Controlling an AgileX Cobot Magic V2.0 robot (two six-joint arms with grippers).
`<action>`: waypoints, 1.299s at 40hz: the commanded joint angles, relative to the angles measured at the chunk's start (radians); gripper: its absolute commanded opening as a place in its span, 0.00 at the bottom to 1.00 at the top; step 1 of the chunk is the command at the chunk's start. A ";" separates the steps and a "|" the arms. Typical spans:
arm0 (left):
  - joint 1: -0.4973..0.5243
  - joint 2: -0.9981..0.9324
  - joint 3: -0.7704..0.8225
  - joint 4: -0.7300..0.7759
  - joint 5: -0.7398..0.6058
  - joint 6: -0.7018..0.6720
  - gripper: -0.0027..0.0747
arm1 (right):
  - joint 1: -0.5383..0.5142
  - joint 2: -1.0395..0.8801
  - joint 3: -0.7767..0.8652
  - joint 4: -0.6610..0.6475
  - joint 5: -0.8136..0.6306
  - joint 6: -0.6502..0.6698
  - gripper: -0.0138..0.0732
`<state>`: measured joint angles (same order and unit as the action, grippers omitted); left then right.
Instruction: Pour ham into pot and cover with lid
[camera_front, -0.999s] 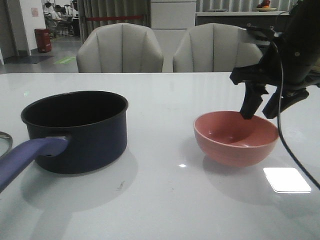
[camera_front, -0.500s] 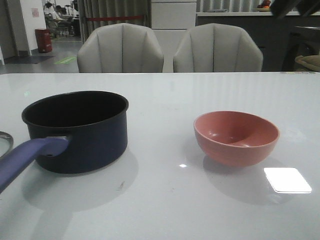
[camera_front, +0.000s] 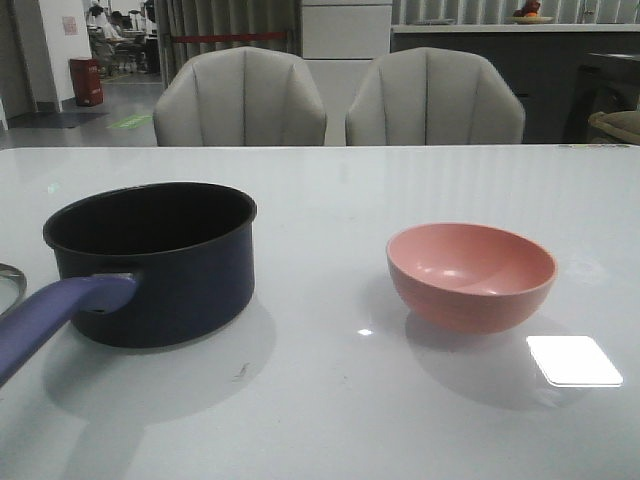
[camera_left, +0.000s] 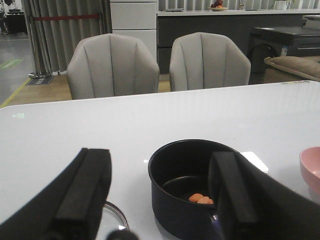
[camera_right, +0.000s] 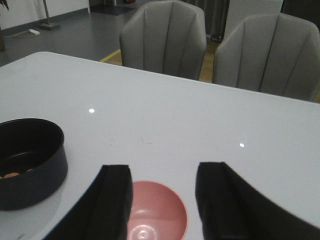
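White worktop (camera_front: 330, 400), two grey chairs (camera_front: 240, 97) behind. Ham (camera_left: 201, 199) lies inside pot (camera_front: 150, 262) at 9 o'clock, so pink bowl (camera_front: 471, 275) at 3 o'clock sits emptied. Lid (camera_left: 116, 225) rests beside pot, awaiting placement. Left fingers (camera_left: 85, 195) and right fingers (camera_right: 115, 200) spread, empty.

We count one pot (camera_front: 150, 262) near the table's (camera_front: 330, 400) left edge and one pink bowl (camera_front: 471, 275) toward its right edge. Inside the pot lie a few ham pieces (camera_left: 201, 198), two or three as far as we can tell. One lid (camera_left: 116, 226) shows partly at the left edge. Two chairs (camera_front: 240, 97) stand behind the far edge.
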<state>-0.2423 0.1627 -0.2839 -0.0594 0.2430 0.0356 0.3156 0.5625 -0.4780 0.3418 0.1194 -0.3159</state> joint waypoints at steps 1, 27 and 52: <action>-0.007 0.009 -0.029 -0.004 -0.086 -0.002 0.62 | 0.012 -0.130 0.060 0.008 -0.070 -0.012 0.64; -0.007 0.009 -0.029 -0.004 -0.080 -0.002 0.62 | 0.012 -0.446 0.294 0.008 -0.014 -0.012 0.35; 0.150 0.323 -0.216 -0.072 0.013 -0.002 0.84 | 0.012 -0.446 0.294 0.008 -0.011 -0.012 0.34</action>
<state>-0.1284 0.4075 -0.4191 -0.0806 0.3057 0.0356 0.3257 0.1061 -0.1564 0.3433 0.1802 -0.3159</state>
